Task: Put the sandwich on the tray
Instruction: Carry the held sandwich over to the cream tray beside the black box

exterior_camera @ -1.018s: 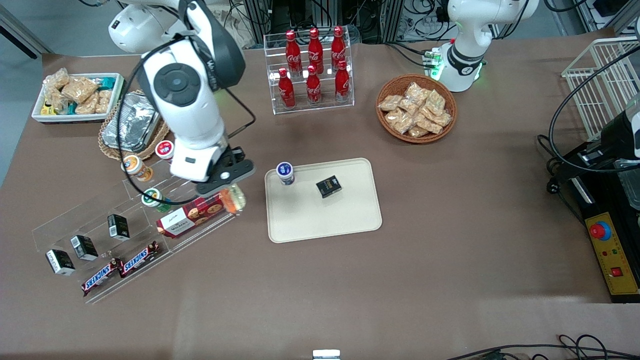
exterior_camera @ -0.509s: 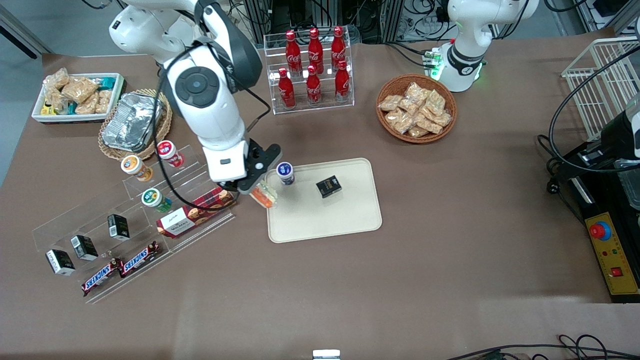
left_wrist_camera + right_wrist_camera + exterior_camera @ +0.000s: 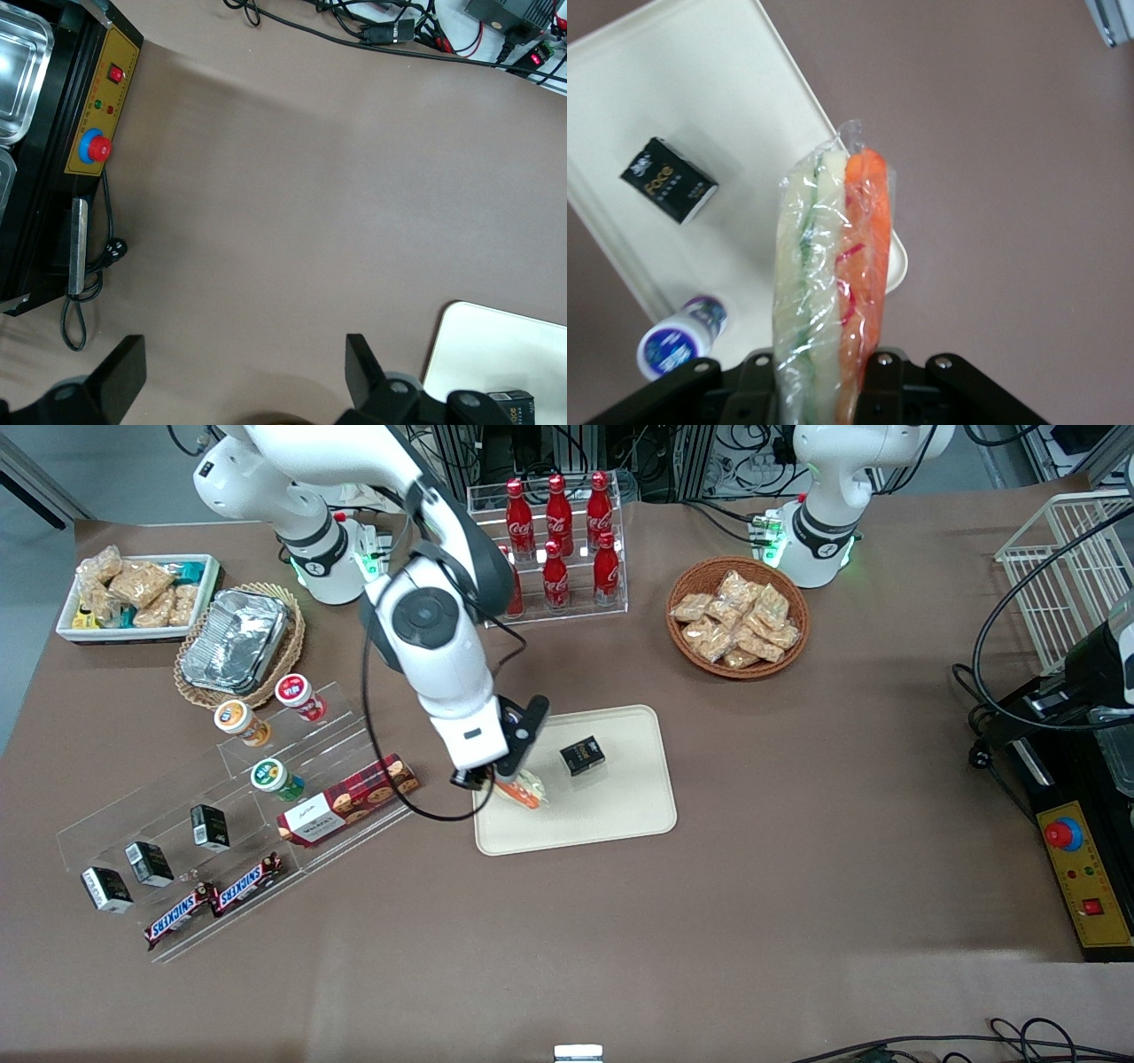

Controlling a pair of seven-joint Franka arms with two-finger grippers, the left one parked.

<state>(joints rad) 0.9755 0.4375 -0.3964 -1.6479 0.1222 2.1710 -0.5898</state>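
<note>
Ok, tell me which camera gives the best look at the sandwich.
The right wrist view: the wrapped sandwich fills it edge-on, orange and green filling clear, held in the gripper. The front view shows only a small piece under the arm, over the tray. The left wrist view misses it.

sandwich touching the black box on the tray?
Apart. Front view shows bare tray between the sandwich, held in the pincer, and the black box.

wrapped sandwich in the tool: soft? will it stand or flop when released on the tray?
Probably soft: the sandwich is bread layers in thin clear wrap, so a hard squeeze may dent it. Likely light for its size. The tool grips it on edge above the tray; a narrow wedge released that way would likely tip onto a flat face. The film looks slick.
</note>
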